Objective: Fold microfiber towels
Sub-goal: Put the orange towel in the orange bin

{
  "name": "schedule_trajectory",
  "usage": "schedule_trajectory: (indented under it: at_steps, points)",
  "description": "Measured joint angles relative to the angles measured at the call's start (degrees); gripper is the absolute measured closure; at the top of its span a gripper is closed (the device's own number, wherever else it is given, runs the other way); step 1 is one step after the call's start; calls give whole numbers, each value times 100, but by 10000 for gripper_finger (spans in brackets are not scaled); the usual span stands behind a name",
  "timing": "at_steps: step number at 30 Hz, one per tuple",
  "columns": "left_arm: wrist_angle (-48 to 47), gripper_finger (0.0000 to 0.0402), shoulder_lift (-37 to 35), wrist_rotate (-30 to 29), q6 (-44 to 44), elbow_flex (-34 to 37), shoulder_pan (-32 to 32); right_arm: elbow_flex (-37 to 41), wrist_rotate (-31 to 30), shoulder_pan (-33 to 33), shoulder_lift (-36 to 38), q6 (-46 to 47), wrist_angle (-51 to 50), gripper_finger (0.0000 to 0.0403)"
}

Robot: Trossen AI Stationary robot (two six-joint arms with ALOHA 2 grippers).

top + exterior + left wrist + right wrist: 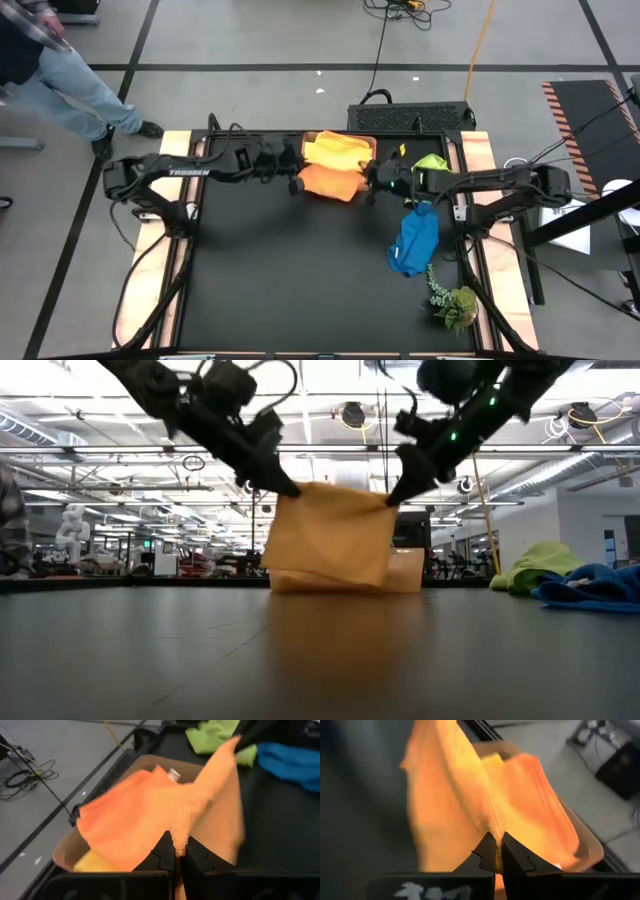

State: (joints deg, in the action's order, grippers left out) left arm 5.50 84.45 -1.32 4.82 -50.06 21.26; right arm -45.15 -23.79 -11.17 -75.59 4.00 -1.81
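Low view: left gripper (290,488) and right gripper (392,495) each pinch a top corner of the soft orange microfiber towel (330,535), hanging above the black table (300,650); thin pinches may slip, collapsing the fold.

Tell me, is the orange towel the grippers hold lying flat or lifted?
Lifted: the orange towel hangs between left gripper and right gripper, both shut on it.

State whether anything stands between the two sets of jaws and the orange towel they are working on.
Nothing visible does. The left gripper and the right gripper are each shut on a top corner of the orange towel, which hangs between them above the table. The blue towel and green towel lie off to the side.
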Motion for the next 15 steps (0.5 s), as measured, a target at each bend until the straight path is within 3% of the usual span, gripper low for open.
schedule_trajectory:
  at_steps: [5, 15]
  points:
    - [702, 394, 627, 575, -92, -6, 481, 252, 465, -701, -66, -9, 339, 403]
    - [1629, 394, 1084, 573, -3, -8, 889, 322, 620, -1380, -138, -407, 1132, 403]
